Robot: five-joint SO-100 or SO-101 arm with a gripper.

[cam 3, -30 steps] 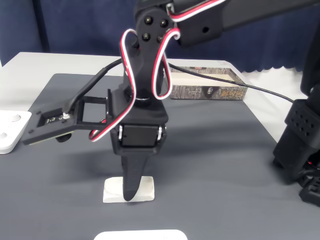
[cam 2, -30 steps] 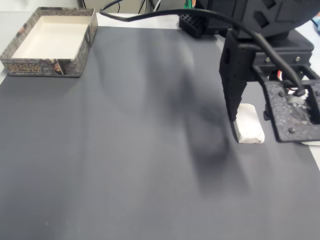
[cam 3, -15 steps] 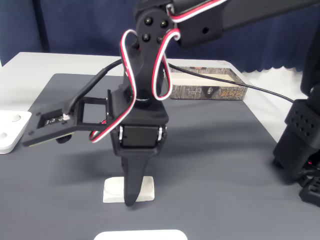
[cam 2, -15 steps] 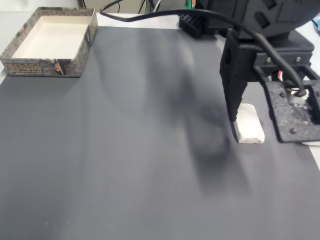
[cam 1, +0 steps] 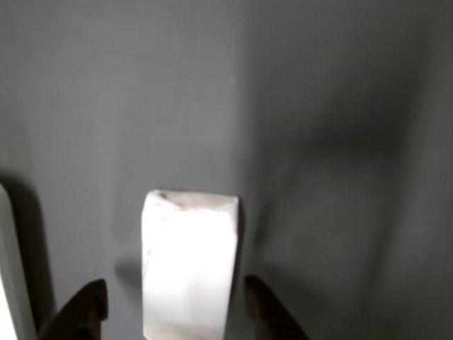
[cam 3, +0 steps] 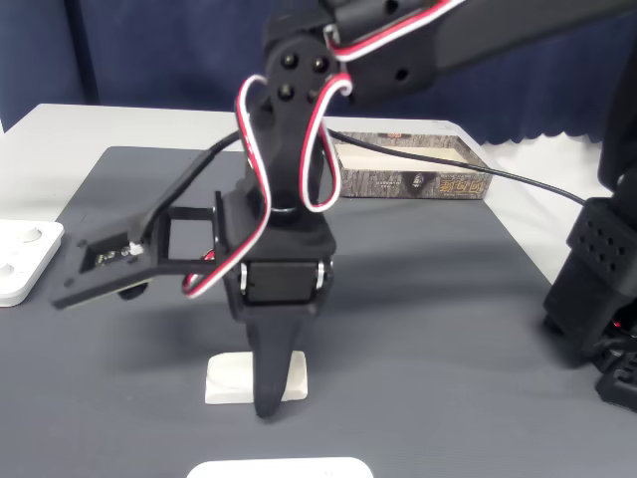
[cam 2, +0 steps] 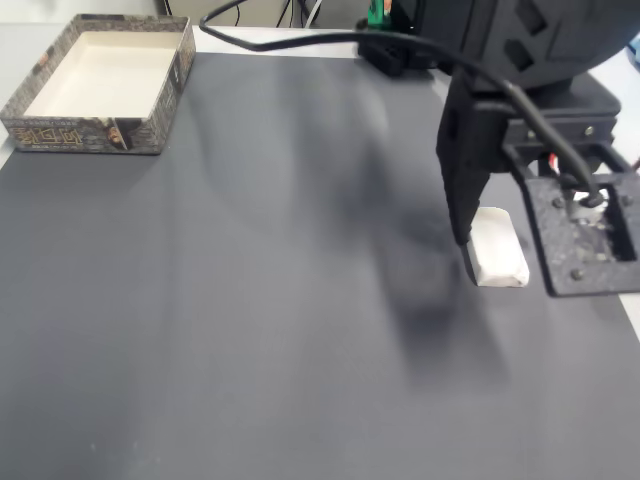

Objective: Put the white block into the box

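We saw the white block [cam 2: 499, 262] lying flat on the dark grey mat [cam 2: 250, 300] that covered the counter, near the right edge of the mat in a fixed view, with the gripper [cam 2: 468, 262] lowered over it. In that view one black finger [cam 2: 462, 200] came down along the block's left side, its tip at the block's near-left corner; whether it touched the block we could not tell.

In the other view the block [cam 1: 188, 262] stood between two dark fingertips [cam 1: 79, 315], one on each side at the bottom edge. The jaws were spread wider than the block, with a strip of mat showing between the block and each tip, so nothing was pinched.

In a fixed view from the opposite side, the block [cam 3: 231, 378] lay partly behind the finger, whose tip reached the mat [cam 3: 428, 329] in front of it. A red, white and black cable [cam 3: 323, 119] looped around the arm above.

The box [cam 2: 100, 80] sat at the far left corner of the mat in a fixed view, well apart from the block, its pale floor bare. In a fixed view it [cam 3: 413, 179] appeared behind the arm. A flat white device [cam 3: 20, 264] lay at the left edge of that view.
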